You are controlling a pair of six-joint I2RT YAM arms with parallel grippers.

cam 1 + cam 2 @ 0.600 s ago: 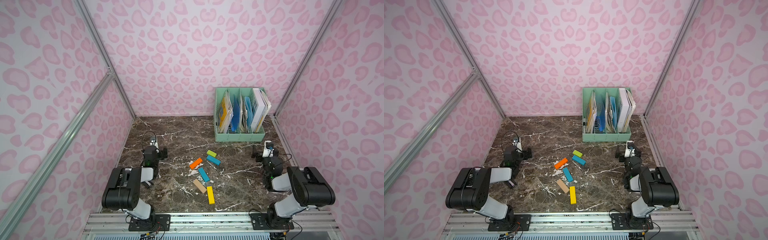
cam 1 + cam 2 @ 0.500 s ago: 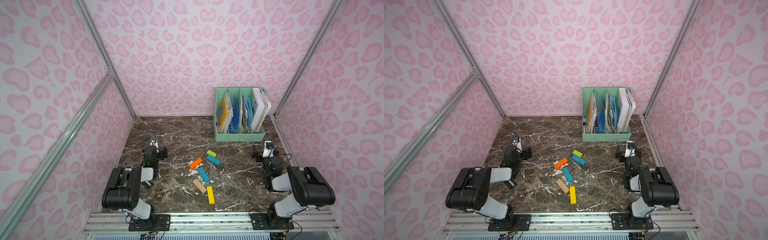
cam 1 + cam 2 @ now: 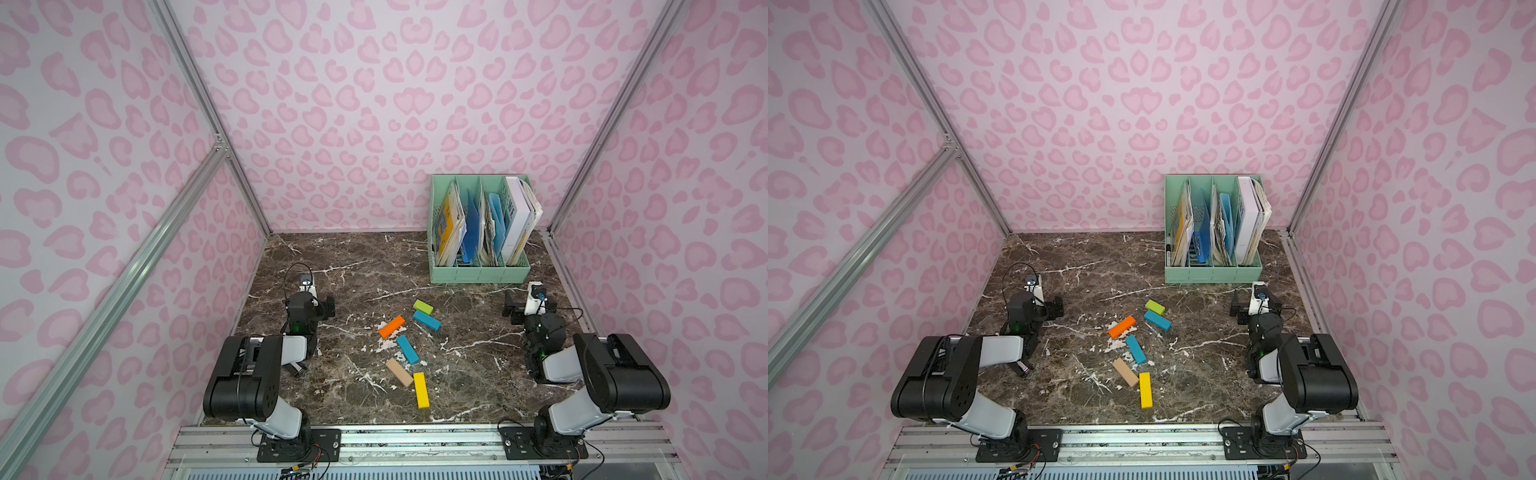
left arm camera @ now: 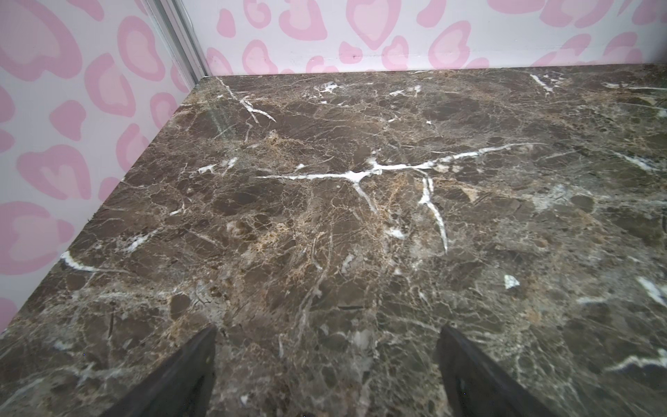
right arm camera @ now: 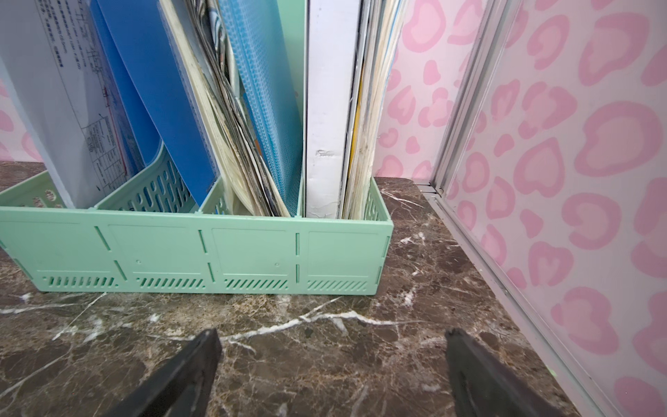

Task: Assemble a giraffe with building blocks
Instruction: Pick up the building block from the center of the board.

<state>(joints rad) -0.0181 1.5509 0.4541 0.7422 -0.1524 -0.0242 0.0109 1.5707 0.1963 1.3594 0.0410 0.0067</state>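
- Top views are showing no change from half a second back: the six blocks (image 3: 1135, 349) are lying where they were, and both arms are staying folded low at their own sides of the counter (image 3: 353, 266).
- Left wrist view is showing the left gripper (image 4: 329, 329) with its jaws standing wide apart over bare counter, gripping nothing.
- Right wrist view is showing the right gripper (image 5: 332, 332) just as wide and empty, facing the file holder (image 5: 195, 252).
- Only the dark fingertips are showing in the wrist views, the rest being cut off by the frame edge. In both top views the fingers are too dark and small to make out.
- Both wrist views are missing the blocks altogether.
- In both top views the blocks are lying flat in a loose chain mid-counter, between the two arms and well apart from either gripper.
- The green block (image 3: 423, 306) is lying farthest back, with the far blue block (image 3: 427, 320) just beside it.
- The orange block (image 3: 391, 326) is lying toward the left arm, and the near blue block (image 3: 407, 349) is sitting below it.
- The tan block (image 3: 399, 372) and yellow block (image 3: 421, 390) are lying nearest the front rail, seeming to touch at a corner. Whether the others are touching I cannot tell.
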